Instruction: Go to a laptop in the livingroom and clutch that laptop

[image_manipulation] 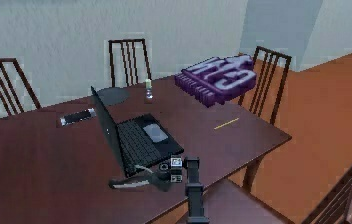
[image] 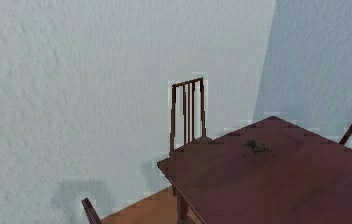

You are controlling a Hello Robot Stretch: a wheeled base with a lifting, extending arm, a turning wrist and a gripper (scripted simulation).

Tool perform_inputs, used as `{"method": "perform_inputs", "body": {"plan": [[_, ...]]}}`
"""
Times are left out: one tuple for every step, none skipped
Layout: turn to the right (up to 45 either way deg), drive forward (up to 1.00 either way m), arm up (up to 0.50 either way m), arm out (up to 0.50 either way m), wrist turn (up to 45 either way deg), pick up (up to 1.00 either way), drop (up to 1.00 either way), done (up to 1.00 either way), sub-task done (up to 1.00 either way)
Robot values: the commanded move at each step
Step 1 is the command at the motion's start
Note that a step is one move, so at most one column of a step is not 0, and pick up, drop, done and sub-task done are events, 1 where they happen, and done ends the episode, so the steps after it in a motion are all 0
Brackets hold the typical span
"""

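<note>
On the tabletop [image_manipulation: 34, 165] the laptop [image_manipulation: 136, 135] lies just beyond our tool [image_manipulation: 126, 182], up and leftward in the arm side view, and we cannot tell whether the tool holds anything.

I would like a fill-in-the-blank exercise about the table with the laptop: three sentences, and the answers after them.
1. The laptop stands on the table with its lid ____.
2. The bulky thing near the table's far edge is ____ in colour.
3. The thin stick lying on the table is ____ in colour.
Missing words: open; purple; yellow.
</note>
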Motion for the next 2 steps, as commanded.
{"method": "perform_inputs", "body": {"plan": [[0.0, 0.00, 0.10, 0.00, 0.0, 0.00, 0.00, 0.00, 0.00], [0.0, 0.00, 0.00, 0.00, 0.0, 0.00, 0.00, 1.00, 0.00]]}}
